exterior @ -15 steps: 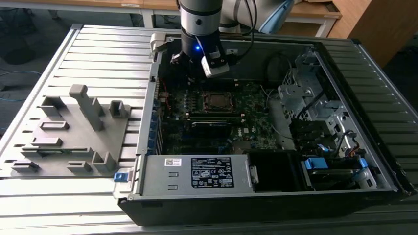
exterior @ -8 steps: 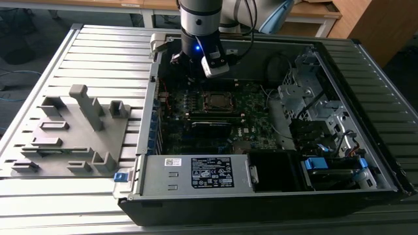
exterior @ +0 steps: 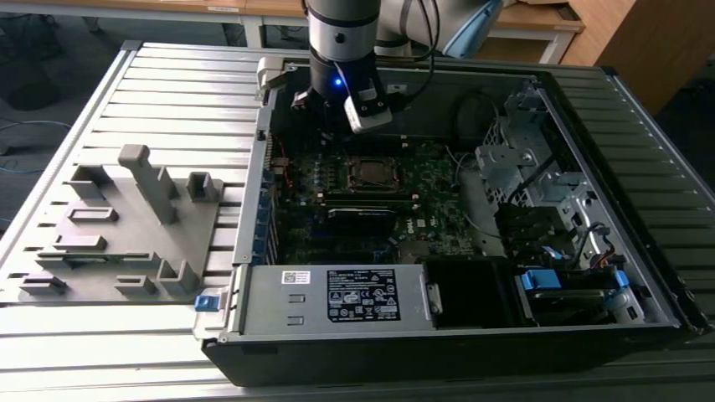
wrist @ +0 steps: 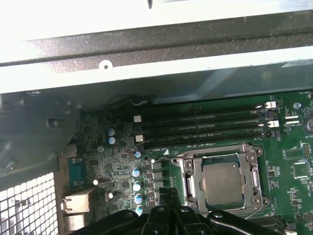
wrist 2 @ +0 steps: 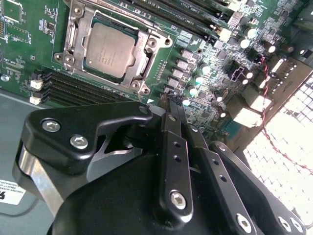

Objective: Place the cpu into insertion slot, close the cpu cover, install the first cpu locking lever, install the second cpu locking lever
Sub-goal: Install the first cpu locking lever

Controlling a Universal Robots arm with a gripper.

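Gripper, fingers pressed together on nothing, hung over the motherboard near the socket. The cpu sat in the socket, with the cover lying flat around it.

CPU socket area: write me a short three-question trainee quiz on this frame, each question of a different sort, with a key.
1. True or false: the cpu sits in its socket on the motherboard.
2. Multiple choice: the cpu cover is A) lying flat as a frame around the cpu, B) standing upright on its hinge, C) held in the gripper.
3. Fill in the missing word: in the second wrist view the gripper hangs above the board beside the socket with its fingers ___ and nothing between them.

Key: 1 true; 2 A; 3 shut.
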